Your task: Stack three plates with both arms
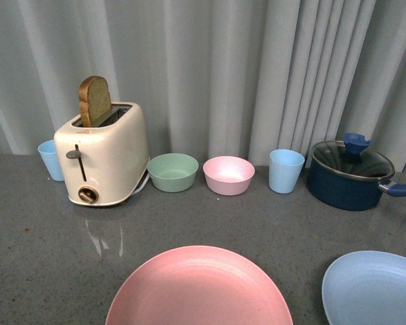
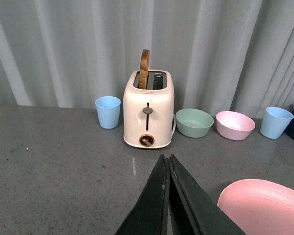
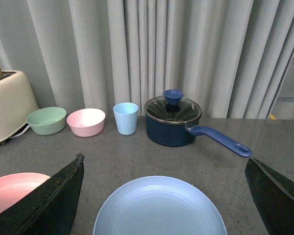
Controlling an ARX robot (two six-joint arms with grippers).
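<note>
On the surface (image 1: 40, 257), the stiff, likely slick pink plate (image 1: 199, 288) and blue plate (image 1: 375, 288) are best gripped by the rim, left claw (image 2: 166, 157) clenched, right claw (image 3: 163, 161) spread.

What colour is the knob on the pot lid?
The knob is blue, clearest in the right wrist view.

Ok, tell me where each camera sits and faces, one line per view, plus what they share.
Front view: on the body, facing the curtain across toaster, pink plate and light blue plate; no arm shows.
Left wrist view: on the left wrist, past the shut left gripper toward the toaster.
Right wrist view: on the right wrist, through the open right gripper toward the light blue plate.
Shared: the pink plate, in all three.
</note>
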